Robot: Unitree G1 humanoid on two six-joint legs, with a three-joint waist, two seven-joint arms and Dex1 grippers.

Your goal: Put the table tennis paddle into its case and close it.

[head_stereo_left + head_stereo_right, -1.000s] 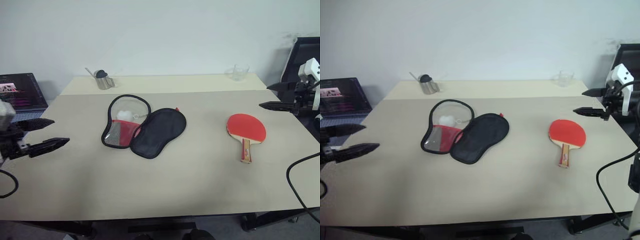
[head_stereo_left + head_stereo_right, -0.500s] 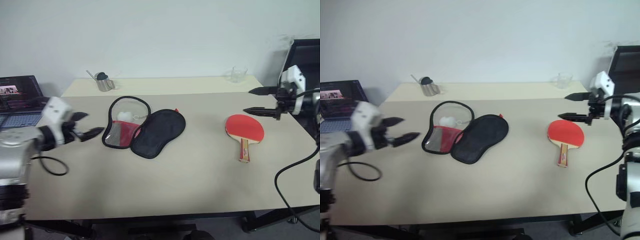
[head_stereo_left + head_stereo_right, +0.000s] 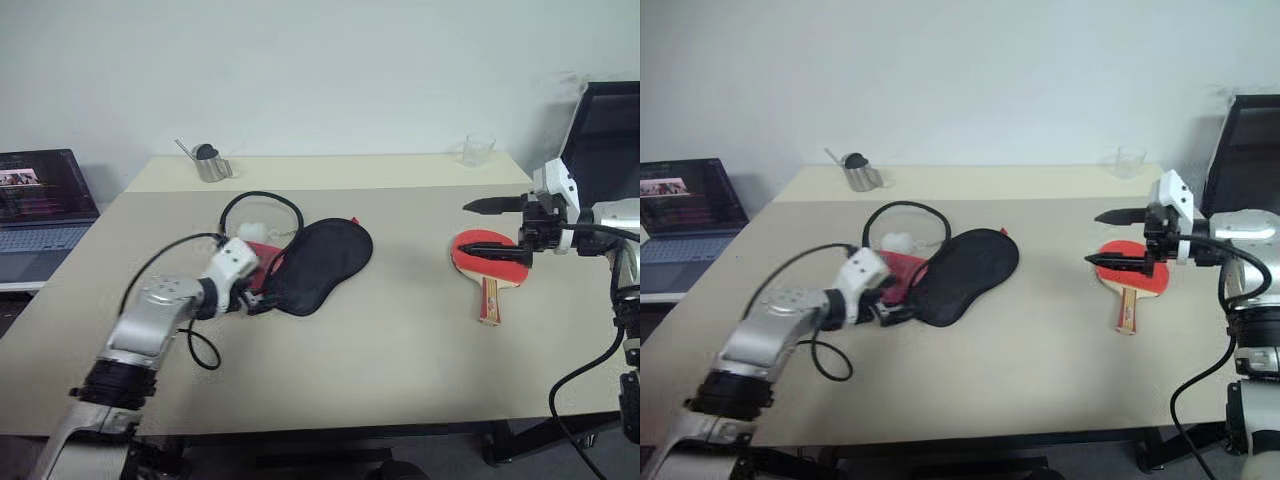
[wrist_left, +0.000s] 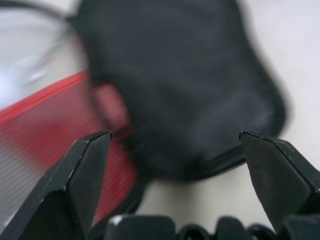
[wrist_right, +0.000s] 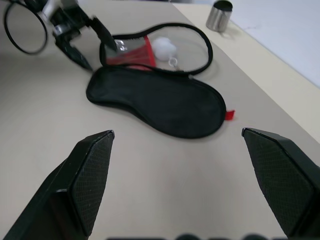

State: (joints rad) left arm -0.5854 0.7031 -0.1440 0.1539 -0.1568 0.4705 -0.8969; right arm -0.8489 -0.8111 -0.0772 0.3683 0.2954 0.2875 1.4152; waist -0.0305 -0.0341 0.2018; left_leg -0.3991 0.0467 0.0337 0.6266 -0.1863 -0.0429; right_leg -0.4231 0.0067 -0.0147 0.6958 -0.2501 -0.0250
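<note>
head views: the case [image 3: 300, 255] lies open in the middle of the table [image 3: 380, 330], and the paddle [image 3: 490, 262] lies flat far to its right. the left gripper [image 3: 258, 287] is at the case's near end, fingers spread, holding nothing. the right gripper [image 3: 483, 227] hangs above the paddle, fingers apart and empty.

left wrist view: black lining [image 4: 180, 85] between the spread fingers [image 4: 82, 170].

right wrist view: the open case, a white pompom [image 5: 162, 47], a metal cup [image 5: 220, 15].

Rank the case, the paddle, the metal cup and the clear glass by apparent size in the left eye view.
1. The case, lying open, partly hidden by the left gripper.
2. The paddle, partly behind the right gripper.
3. The metal cup and the clear glass: alike, both farthest back, so unranked.
</note>
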